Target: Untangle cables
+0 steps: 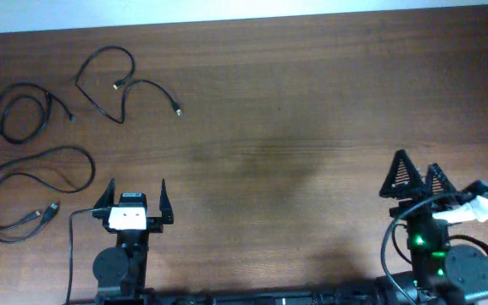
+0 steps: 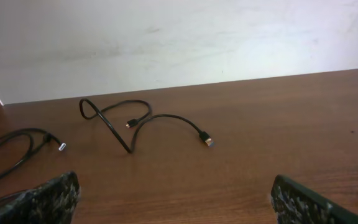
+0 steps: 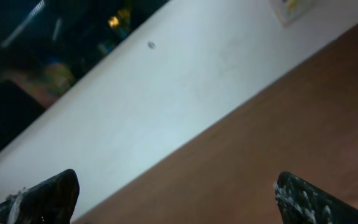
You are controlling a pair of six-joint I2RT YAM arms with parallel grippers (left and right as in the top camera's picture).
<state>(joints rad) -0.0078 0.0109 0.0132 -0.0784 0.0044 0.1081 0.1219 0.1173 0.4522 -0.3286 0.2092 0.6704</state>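
Observation:
Three thin black cables lie apart on the brown table at the far left. One cable curls at the back with two plug ends; it also shows in the left wrist view. A second cable is coiled at the far left and shows at the left wrist view's left edge. A third cable loops nearer the front. My left gripper is open and empty, just right of the third cable. My right gripper is open and empty at the front right, far from the cables.
The brown wooden table runs to a white wall at the back. The arm bases stand at the front edge, with a thicker black wire beside the left arm.

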